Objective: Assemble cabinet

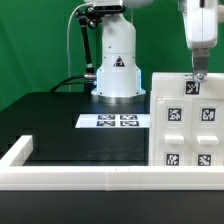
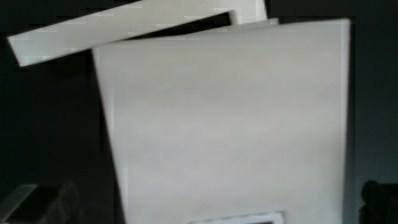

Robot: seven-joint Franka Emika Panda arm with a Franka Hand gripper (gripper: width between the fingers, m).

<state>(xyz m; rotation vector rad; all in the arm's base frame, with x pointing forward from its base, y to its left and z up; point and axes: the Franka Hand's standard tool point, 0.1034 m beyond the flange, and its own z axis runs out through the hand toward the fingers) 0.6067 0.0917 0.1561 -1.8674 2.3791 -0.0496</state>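
The cabinet (image 1: 186,120) is a large white boxy body with several square black-and-white tags on its face, and it stands at the exterior view's right. My gripper (image 1: 197,76) comes down from above to the cabinet's near top edge. In the wrist view the cabinet's plain white surface (image 2: 222,120) fills the frame between my dark fingertips (image 2: 25,203). The jaws stand wide on either side of it; there is a dark gap on one side and the other finger is close to the edge. My gripper (image 2: 199,205) is open. A tag edge shows near it.
The marker board (image 1: 120,121) lies on the black table in front of the robot base (image 1: 116,68). A low white rim (image 1: 60,178) runs along the table's front and left. In the wrist view a slanted white strip (image 2: 125,32) shows beyond the cabinet.
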